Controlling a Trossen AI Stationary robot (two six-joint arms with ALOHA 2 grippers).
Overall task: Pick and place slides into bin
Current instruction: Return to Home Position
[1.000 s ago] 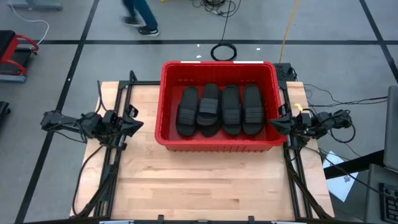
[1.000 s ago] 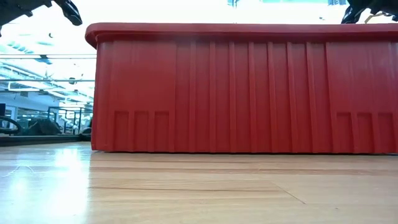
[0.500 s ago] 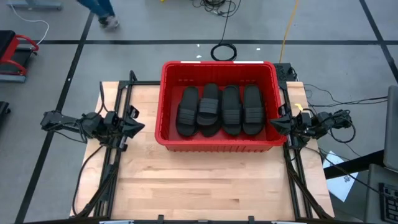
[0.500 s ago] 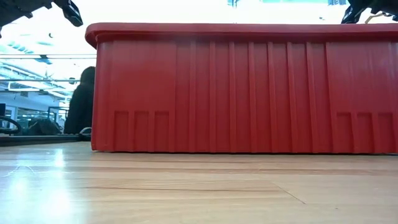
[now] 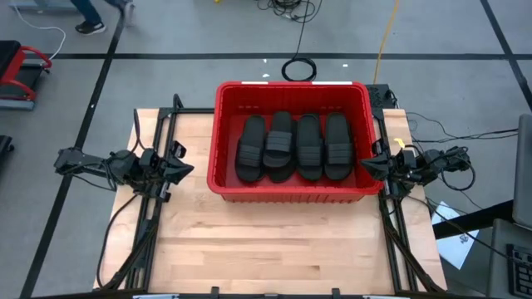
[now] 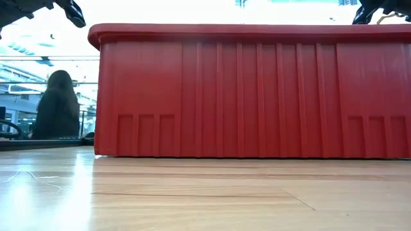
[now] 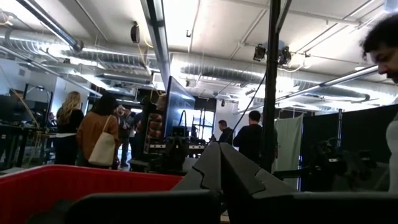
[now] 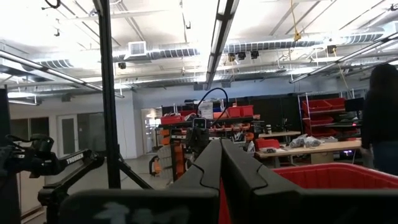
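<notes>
Several black slides [image 5: 293, 146] lie side by side on the floor of the red bin [image 5: 226, 124], which stands on the wooden table at its far middle. My left gripper [image 5: 184, 165] hangs shut just left of the bin, above the table, holding nothing. My right gripper [image 5: 366, 164] hangs shut at the bin's right wall, also with nothing in it. In the left wrist view my shut fingers [image 7: 219, 163] point up over the bin's rim [image 7: 68, 177]. In the right wrist view my shut fingers [image 8: 219, 160] do the same.
The bin's near wall [image 6: 257, 96] fills the low view, with bare table in front of it. Black frame rails [image 5: 154, 216] run along both table sides. A person [image 6: 56, 112] shows beyond the table, and others stand farther off in the room.
Neither gripper has moved. A person behind the table has walked toward the left, out past the bin's corner in the low view.
</notes>
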